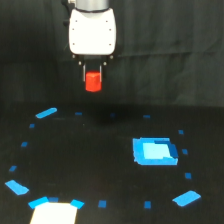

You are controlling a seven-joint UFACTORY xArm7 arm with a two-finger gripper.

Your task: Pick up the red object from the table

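— State of the gripper (93,75)?
— Fingers were closed on the red object (93,82), gripped at its top.
— Position of the object?
— It hung below the white arm (92,31), clear above the table (100,150), well apart from the light-blue patch (154,151).
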